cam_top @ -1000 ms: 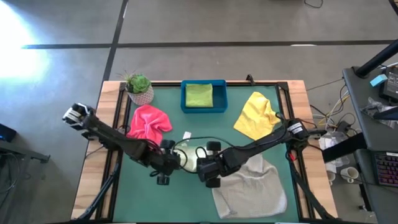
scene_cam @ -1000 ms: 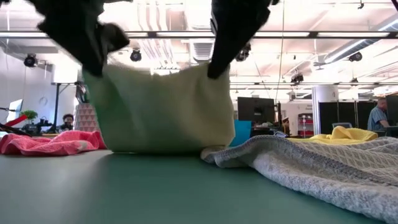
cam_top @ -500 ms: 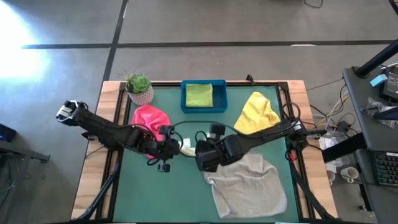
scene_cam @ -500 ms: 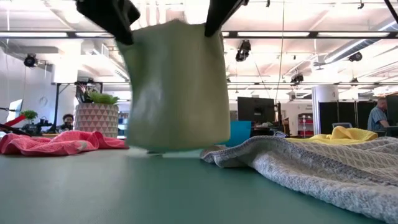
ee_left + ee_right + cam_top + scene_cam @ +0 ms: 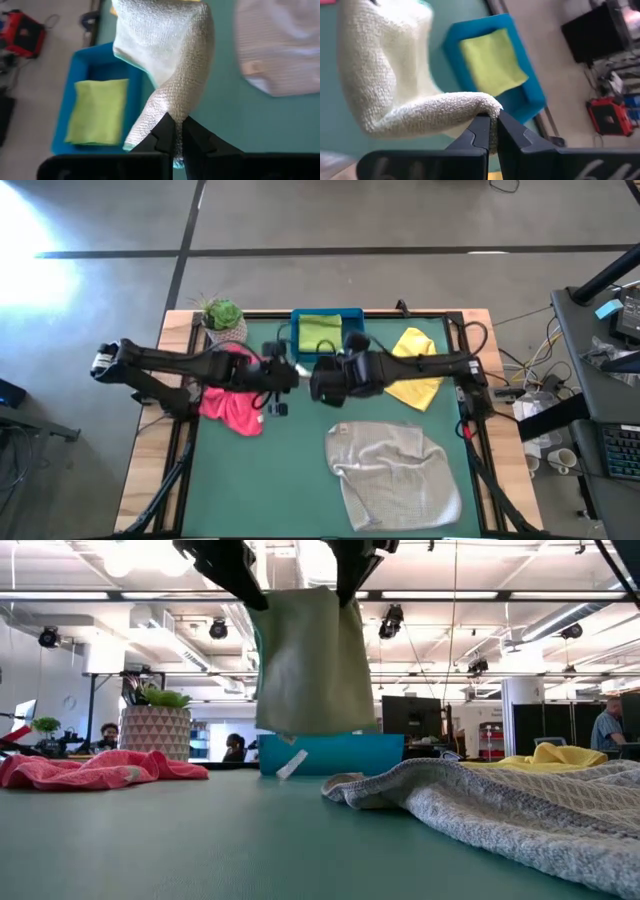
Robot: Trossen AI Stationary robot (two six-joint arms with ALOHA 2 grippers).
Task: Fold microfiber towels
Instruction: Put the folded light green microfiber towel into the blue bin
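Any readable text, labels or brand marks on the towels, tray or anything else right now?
None can be read.
White tag on the held olive green towel: too small to read.
Pale label on the light grey towel: blurred.
Blue tray, lime green towel: no markings show.

Blue rectangular plastic tray (image 5: 352, 348), upper centre of the high view, at the table's far edge; small green potted plant in a white patterned pot (image 5: 223, 322), upper left of the high view, just left of the tray; green table mat (image 5: 290, 480) within a wooden table border (image 5: 150, 450); grey concrete floor (image 5: 330, 220) across the top; dark desk with clutter (image 5: 610, 380), right edge.
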